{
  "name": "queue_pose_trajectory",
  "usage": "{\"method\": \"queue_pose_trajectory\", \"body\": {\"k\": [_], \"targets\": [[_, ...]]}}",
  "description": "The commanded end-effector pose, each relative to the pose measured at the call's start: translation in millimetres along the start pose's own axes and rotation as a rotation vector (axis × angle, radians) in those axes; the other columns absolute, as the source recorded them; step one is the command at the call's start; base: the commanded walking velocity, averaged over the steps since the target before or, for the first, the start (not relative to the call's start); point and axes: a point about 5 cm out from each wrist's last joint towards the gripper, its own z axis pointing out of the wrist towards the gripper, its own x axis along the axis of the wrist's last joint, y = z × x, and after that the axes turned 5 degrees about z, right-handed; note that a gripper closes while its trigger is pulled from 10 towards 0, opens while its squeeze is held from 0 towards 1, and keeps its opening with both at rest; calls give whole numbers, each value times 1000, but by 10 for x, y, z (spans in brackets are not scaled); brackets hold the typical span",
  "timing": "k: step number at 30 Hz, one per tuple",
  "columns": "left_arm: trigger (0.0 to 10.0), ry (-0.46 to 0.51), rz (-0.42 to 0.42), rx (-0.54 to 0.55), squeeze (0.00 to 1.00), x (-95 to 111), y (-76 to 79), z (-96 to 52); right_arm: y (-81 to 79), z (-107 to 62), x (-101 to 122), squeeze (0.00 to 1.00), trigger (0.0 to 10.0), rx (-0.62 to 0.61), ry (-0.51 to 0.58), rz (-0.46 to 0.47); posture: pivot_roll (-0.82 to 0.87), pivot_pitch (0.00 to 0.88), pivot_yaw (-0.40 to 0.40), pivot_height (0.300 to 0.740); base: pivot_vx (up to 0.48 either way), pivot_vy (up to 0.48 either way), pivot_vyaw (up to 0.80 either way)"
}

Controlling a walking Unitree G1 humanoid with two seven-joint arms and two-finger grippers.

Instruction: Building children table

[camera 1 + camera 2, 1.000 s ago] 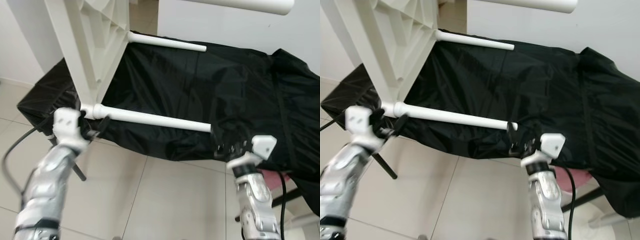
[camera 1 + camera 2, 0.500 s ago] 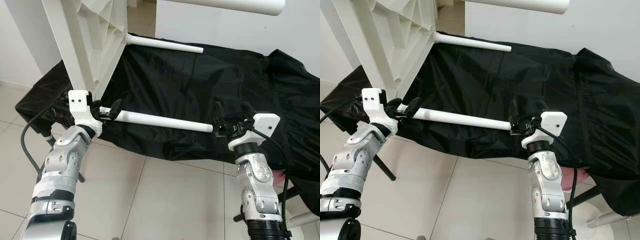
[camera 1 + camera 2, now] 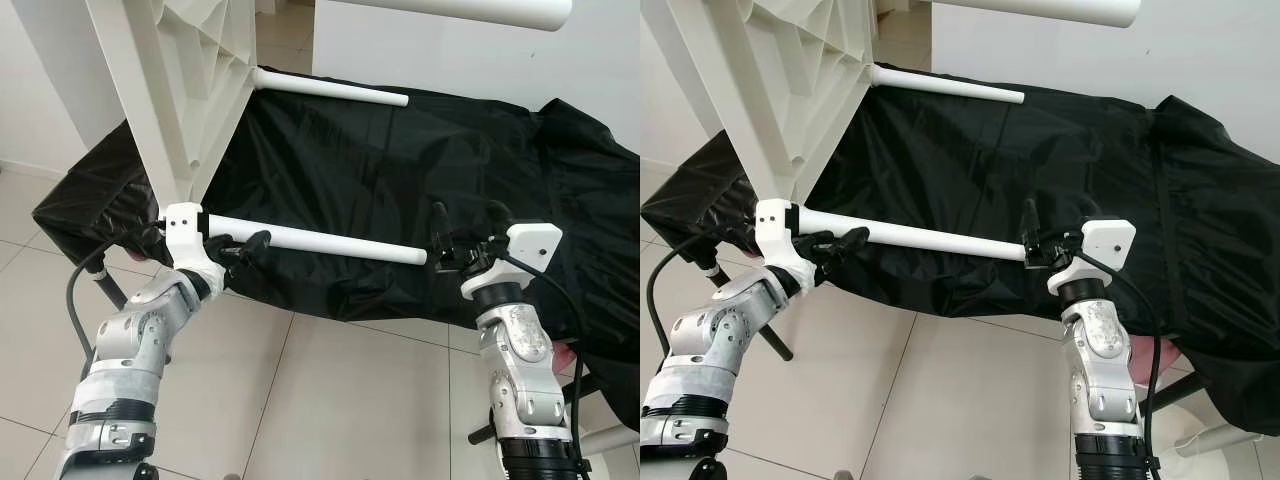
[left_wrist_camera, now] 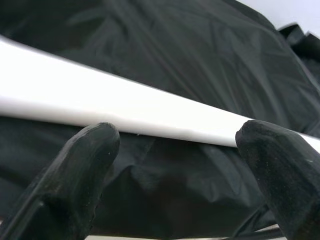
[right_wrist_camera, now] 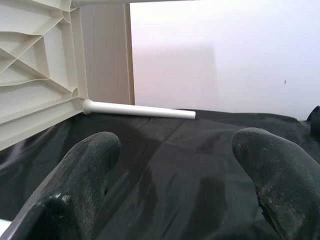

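The white children's table lies tipped on its side, its ribbed underside facing me. Its legs stick out sideways over a black cloth. The lower leg runs from the table's corner toward the right. My left gripper is open just below this leg, close to its base. In the left wrist view the lower leg crosses just beyond the open fingers. My right gripper stands open at the leg's free end, not touching it. An upper leg lies farther back.
A black cloth covers a low surface behind the table legs. Below it is pale tiled floor. A third white leg crosses the top edge. A black stand leg slants by my left arm. A pink object peeks out at the right.
Both arms have stayed near the lower leg. Over the last half second the left gripper slid right, under the leg; the right gripper rose a little.
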Motion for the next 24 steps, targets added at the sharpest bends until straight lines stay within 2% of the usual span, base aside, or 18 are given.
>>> {"method": "queue_pose_trajectory", "body": {"k": [1, 9, 10, 11, 13, 15, 19, 22, 24], "targets": [[10000, -22, -56, 27, 0, -15, -33, 48, -4, 26, 47, 0, 10000, 5, 13, -27, 8, 18, -16, 740, 0, 0, 0], [10000, -67, -116, 99, 0, -52, -83, 120, -65, 76, 207, 0, 10000, 50, 88, -142, -1, 16, -5, 740, 0, 0, 0], [10000, -72, -129, 114, 0, -61, -94, 122, -76, 82, 246, 0, 10000, 56, 106, -169, -2, 16, -3, 740, 0, 0, 0], [10000, -83, -134, 147, 0, -72, -112, 138, -114, 90, 351, 0, 10000, 77, 170, -246, -3, 16, -1, 740, 0, 0, 0], [10000, -86, -116, 153, 0, -64, -112, 145, -134, 92, 415, 0, 10000, 77, 210, -307, -3, 17, 0, 740, 0, 0, 0], [10000, -84, -137, 144, 0, -55, -92, 162, -206, 99, 528, 0, 10000, 72, 292, -426, -3, 17, 0, 740, 0, 0, 0], [10000, -84, -146, 143, 0, -54, -88, 170, -227, 99, 557, 0, 10000, 72, 314, -456, -3, 17, 0, 740, 0, 0, 0], [10000, -91, -119, 147, 0, -39, -88, 188, -468, 117, 647, 0, 10000, 105, 445, -634, -8, 23, 8, 740, 0, 0, 0], [10000, -91, -119, 147, 0, -39, -88, 188, -468, 117, 647, 0, 10000, 105, 445, -634, -8, 23, 8, 740, 0, 0, 0]]}}
